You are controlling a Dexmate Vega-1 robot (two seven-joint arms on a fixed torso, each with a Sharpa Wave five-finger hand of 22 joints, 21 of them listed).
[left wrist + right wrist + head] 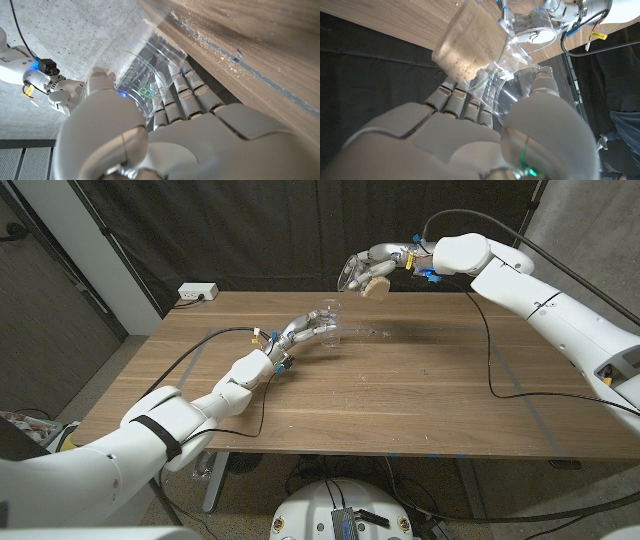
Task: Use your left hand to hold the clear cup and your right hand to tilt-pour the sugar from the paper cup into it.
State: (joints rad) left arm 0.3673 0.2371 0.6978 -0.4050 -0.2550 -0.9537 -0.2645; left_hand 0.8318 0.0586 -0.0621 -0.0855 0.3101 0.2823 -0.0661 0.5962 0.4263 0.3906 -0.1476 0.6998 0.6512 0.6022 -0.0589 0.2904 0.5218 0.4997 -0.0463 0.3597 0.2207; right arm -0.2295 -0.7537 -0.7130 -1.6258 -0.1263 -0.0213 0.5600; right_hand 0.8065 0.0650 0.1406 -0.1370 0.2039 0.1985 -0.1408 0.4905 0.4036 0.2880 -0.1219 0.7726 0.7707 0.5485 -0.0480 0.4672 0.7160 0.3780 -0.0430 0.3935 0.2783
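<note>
From the head view, the left hand (300, 332) grips the clear cup (329, 325) above the wooden table (400, 405), a little in from the far edge, with broad bare wood open toward the near edge and to both sides. The right hand (372, 265) is raised above the far edge, close above the clear cup, holding a tilted cup (376, 285) whose brown, grainy end faces down and toward the camera. A white power strip (197, 292) sits at the far left corner, and black cables cross the tabletop on both sides. In the left wrist view, the left hand's fingers (182, 95) wrap the clear cup's (145, 75) ribbed wall, beside the table's edge (240, 55). In the right wrist view, the right hand (470, 130) clasps a clear-walled cup (470, 47) filled with brown sugar, tipped over the table edge, with the clear cup (532, 27) and left hand (560, 10) beyond.
</note>
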